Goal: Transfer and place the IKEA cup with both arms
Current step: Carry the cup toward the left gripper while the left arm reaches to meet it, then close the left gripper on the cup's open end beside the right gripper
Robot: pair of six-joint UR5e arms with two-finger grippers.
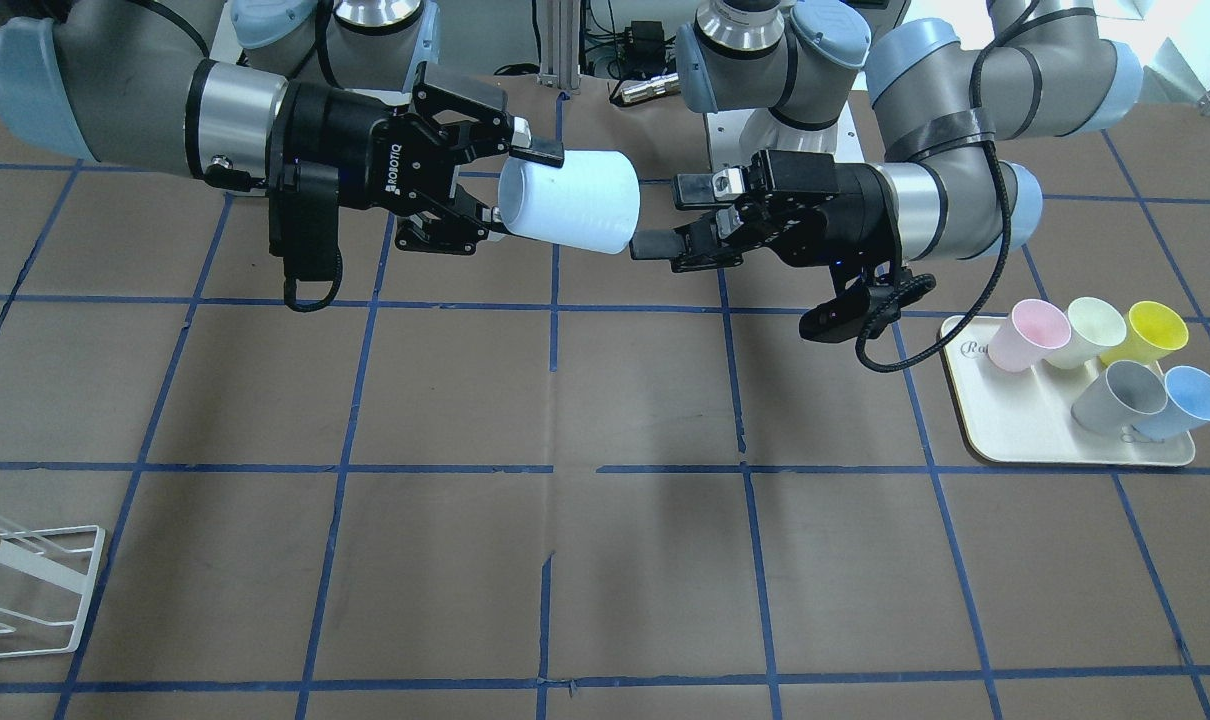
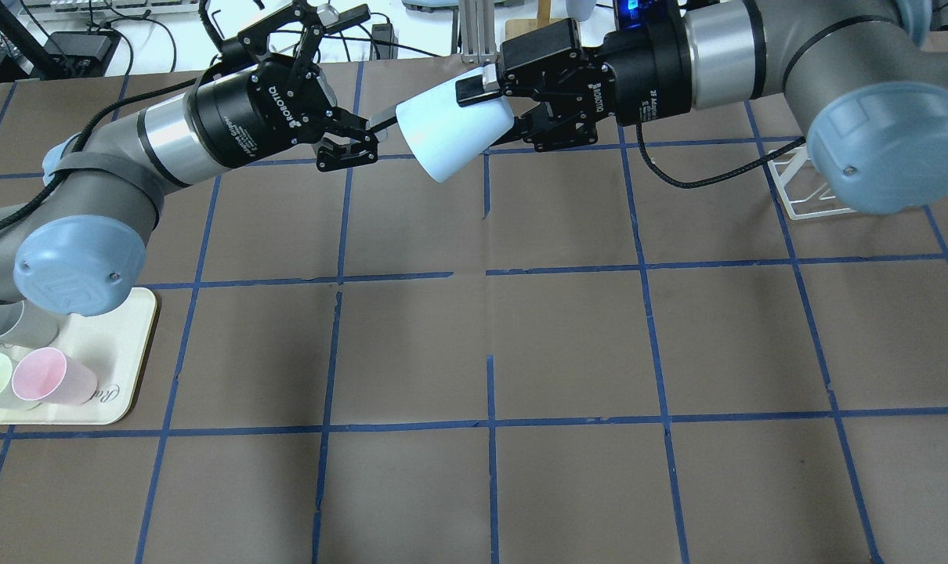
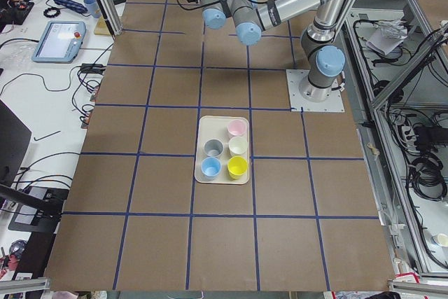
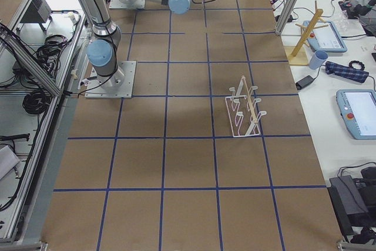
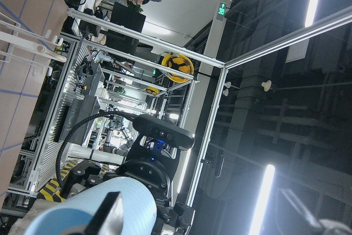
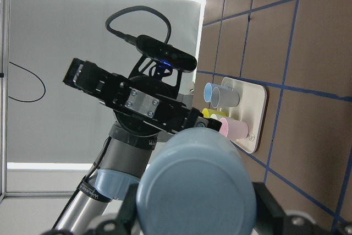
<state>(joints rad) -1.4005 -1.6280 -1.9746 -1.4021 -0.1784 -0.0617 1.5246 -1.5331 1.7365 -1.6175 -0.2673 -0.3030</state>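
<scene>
One cup (image 1: pixel 568 200) hangs midair, with the right gripper (image 1: pixel 518 185) clamped on its base end and the left gripper (image 1: pixel 665 216) spread apart at its 3 o'clock, front view. It's probably light, slick and squashy near the rim, so grip mid-wall gently. Tray (image 1: pixel 1015 420) at 4 o'clock holds five spare cups (image 1: pixel 1130 395), empty-looking.

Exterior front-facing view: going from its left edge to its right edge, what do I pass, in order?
white wire rack → right gripper → IKEA cup, held in that gripper's jaws → left gripper, jaws open → tray carrying the other cups
</scene>
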